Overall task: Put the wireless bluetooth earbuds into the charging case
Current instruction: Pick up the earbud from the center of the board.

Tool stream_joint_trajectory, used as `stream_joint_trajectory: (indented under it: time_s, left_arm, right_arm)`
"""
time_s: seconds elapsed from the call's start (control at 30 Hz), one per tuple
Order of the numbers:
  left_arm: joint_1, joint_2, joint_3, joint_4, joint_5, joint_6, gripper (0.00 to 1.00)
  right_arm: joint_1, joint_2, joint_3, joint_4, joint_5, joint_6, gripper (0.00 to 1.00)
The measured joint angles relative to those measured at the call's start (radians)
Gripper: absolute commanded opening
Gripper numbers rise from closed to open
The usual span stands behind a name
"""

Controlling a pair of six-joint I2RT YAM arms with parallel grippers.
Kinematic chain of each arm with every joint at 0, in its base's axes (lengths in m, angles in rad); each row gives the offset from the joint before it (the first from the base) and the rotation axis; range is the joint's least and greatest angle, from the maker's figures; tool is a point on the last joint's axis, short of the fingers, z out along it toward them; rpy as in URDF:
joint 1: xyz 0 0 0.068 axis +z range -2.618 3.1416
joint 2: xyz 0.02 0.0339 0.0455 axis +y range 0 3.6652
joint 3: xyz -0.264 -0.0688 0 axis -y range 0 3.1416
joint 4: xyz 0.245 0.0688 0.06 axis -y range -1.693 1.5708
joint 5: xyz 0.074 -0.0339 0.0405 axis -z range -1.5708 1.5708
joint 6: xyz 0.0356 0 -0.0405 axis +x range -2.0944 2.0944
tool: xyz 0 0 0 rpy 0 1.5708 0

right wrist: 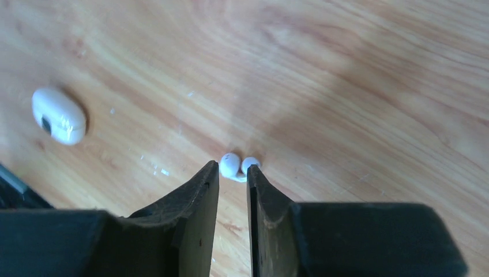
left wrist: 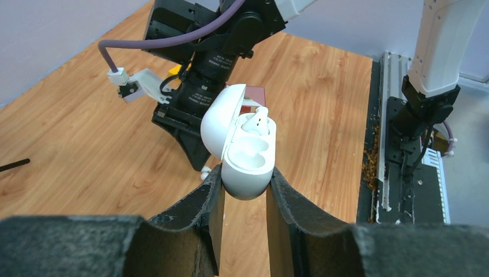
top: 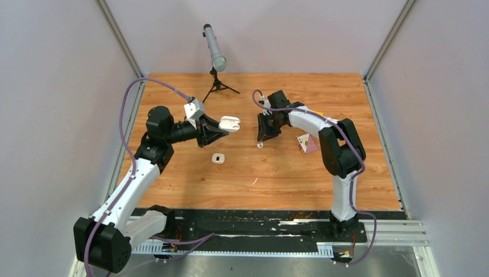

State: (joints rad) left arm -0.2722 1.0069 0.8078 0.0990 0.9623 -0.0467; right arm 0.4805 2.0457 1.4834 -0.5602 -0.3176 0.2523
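left gripper (left wrist: 245,174) is clamped on the charging case (left wrist: 249,161), pinching its lower body from both sides so the case sticks out just past the fingertips, held up off the table (top: 346,173). the lid (left wrist: 221,122) is flipped open to the left of the jaws. one earbud (left wrist: 256,120) is already sitting in the socket farther from the jaws, stem poking up. the socket nearer the jaws is bare.

right gripper (right wrist: 232,172) points down at the wood with its fingers almost together, only a thin slit between them. the loose earbud (right wrist: 230,165) lies on the table right at the fingertips, poking out just beyond them. honestly can't tell from the wrist view whether it's actually pinched or only touching the tips.

from above, the two grippers face each other, the held case just left of the right gripper's jaws and higher than them.

a second case (right wrist: 57,115), shut, lies on the wood well off to the left of the right jaws. behind the left gripper stands a small tripod (top: 217,86), and a little card (top: 307,143) lies to the right of the right gripper.
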Motion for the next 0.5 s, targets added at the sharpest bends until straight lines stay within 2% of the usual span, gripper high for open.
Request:
stream_joint_trajectory:
  time_s: [0.2,0.37,0.5]
  left_arm:
    - [0.0,0.002,0.0,0.003,0.0,-0.001,0.0]
    - [0.0,0.0,0.0,0.003,-0.001,-0.001,0.0]
    - [0.0,-0.009,-0.001,0.002,-0.004,-0.001,0.0]
  right_arm:
    - [-0.012,-0.047,-0.011,-0.001,-0.17,-0.301,0.24]
    - [-0.013,-0.081,-0.01,-0.059,-0.277,-0.7,0.29]
    - [-0.013,-0.163,-0.089,-0.071,-0.32,-1.006,0.3]
